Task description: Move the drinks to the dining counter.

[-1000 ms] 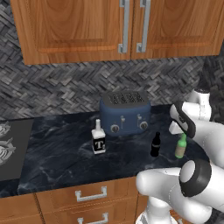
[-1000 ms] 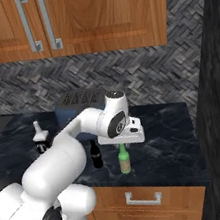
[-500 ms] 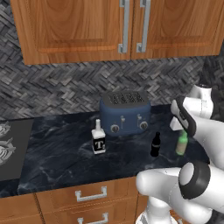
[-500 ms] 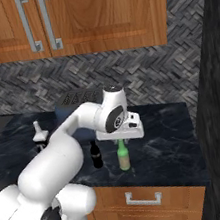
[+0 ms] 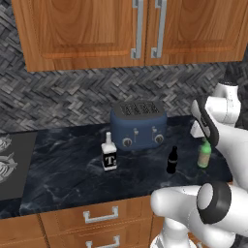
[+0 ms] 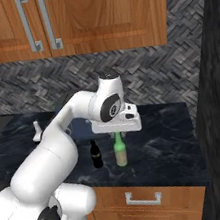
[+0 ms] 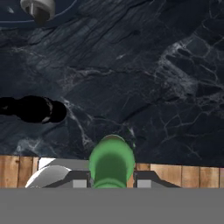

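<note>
Green bottle [image 6: 120, 152] upright near front edge of black marble worktop [image 6: 163, 143], neck clamped in closed claw [image 6: 117, 133]. Black bottle [image 5: 172, 160] just beside. Clear bottle [image 5: 109, 155] farther left, before blue toaster [image 5: 138, 125].

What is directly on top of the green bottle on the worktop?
The gripper sits over the green bottle, shut on its neck; the hand view shows the cap between the fingertips. The hand covers the neck top in the right base view. Whether the bottle's base touches the worktop is unclear.
</note>
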You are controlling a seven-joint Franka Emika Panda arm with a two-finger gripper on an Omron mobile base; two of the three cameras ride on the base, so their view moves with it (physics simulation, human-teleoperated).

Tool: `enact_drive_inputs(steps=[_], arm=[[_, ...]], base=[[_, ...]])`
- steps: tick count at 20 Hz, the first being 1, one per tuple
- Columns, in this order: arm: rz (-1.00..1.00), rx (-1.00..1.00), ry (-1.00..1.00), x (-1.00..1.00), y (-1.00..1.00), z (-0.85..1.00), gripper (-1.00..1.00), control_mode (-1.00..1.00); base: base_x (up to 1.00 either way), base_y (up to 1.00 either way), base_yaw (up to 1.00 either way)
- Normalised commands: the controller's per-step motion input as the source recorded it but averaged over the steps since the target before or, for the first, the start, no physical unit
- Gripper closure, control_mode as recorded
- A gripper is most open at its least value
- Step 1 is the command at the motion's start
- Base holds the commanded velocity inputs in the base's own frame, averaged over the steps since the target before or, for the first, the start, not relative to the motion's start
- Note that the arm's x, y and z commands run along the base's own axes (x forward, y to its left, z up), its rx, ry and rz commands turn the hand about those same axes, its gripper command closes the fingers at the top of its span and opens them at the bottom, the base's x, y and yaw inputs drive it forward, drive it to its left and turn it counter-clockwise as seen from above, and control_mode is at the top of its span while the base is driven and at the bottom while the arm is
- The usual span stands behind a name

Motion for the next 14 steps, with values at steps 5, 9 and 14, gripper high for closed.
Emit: enact_drive_inputs(steps=[5, 9, 14], arm=[[0.00, 0.00, 0.02, -0.12, 0.12, 0.27, 1.00, -1.00], [0.00, 0.00, 0.01, -0.07, 0.00, 0.25, 1.00, -1.00], [0.00, 0.00, 0.01, 0.00, 0.03, 0.22, 1.00, -1.00]], base=[[0.00, 0.00, 0.00], [0.00, 0.00, 0.00], [0.00, 0.00, 0.00]])
